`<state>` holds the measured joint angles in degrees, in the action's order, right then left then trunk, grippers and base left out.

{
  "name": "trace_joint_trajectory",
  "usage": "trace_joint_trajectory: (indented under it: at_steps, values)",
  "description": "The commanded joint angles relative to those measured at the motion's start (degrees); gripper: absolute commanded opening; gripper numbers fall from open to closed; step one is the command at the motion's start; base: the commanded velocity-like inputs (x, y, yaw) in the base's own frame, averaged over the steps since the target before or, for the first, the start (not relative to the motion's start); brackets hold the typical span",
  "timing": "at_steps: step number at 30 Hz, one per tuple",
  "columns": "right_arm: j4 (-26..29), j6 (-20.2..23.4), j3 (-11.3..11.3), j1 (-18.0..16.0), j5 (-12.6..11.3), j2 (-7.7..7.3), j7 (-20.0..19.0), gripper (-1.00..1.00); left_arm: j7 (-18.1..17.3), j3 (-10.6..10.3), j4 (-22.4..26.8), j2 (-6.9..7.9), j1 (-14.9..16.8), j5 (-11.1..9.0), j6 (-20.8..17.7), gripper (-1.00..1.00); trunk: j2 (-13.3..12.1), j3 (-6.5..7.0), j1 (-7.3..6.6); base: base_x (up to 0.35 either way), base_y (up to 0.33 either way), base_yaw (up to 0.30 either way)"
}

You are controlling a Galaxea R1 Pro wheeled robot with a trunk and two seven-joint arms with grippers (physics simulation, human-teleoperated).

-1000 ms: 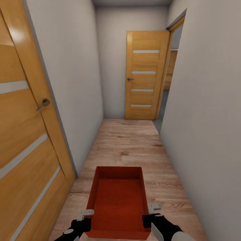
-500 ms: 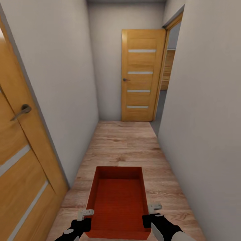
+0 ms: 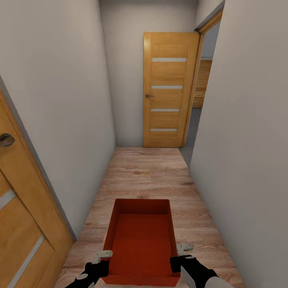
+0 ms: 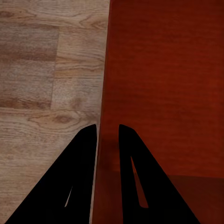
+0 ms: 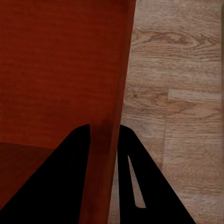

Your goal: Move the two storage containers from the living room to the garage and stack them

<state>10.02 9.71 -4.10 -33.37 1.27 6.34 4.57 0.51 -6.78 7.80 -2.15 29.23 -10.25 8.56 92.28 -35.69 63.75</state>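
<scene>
Bin (image 3: 141, 240) carried over hallway wood floor (image 3: 148, 176). Left gripper (image 4: 107, 133) pinches left wall, right gripper (image 5: 103, 133) right wall. Likely rigid, light, smooth plastic; opposite side-wall grip looks balanced.

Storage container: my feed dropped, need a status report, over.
Left tool shut on storage container left wall, right tool shut on right wall. Container held level over wood plank floor in hallway. Open orange door ahead; path unobstructed.
</scene>
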Motion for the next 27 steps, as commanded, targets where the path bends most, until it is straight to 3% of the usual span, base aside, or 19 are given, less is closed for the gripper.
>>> trace_joint_trajectory:
  at_steps: [1,27]
  values:
    - [0.1,0.5,0.0,0.0,1.1,-0.37,0.4,-1.00,0.5,-0.3,0.0,0.04,0.0,-0.4,0.2,-1.00,0.0,-0.05,0.03,0.340,0.000,-0.076]
    - [0.1,0.5,0.0,0.0,1.1,-0.37,0.4,-1.00,0.5,-0.3,0.0,0.04,0.0,-0.4,0.2,-1.00,0.0,-0.05,0.03,0.340,0.035,-0.020]
